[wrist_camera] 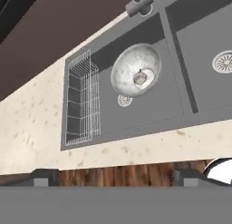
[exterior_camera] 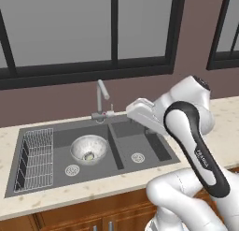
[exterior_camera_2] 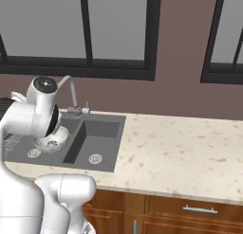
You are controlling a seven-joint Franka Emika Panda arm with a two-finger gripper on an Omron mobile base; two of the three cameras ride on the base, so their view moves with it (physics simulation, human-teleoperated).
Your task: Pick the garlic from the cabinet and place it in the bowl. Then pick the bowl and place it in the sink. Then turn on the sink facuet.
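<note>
At the sink's back edge, the sink faucet point(exterior_camera: 100, 100) awaits; the gripper point(wrist_camera: 115, 175), spread and empty, could miss its short lever or bump the bowl point(exterior_camera: 88, 148) holding garlic point(wrist_camera: 140, 78).

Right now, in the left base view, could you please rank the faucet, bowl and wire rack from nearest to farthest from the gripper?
1. Sink faucet, just left of the gripper.
2. Bowl, left basin, lower.
3. Wire rack, far left end.
</note>
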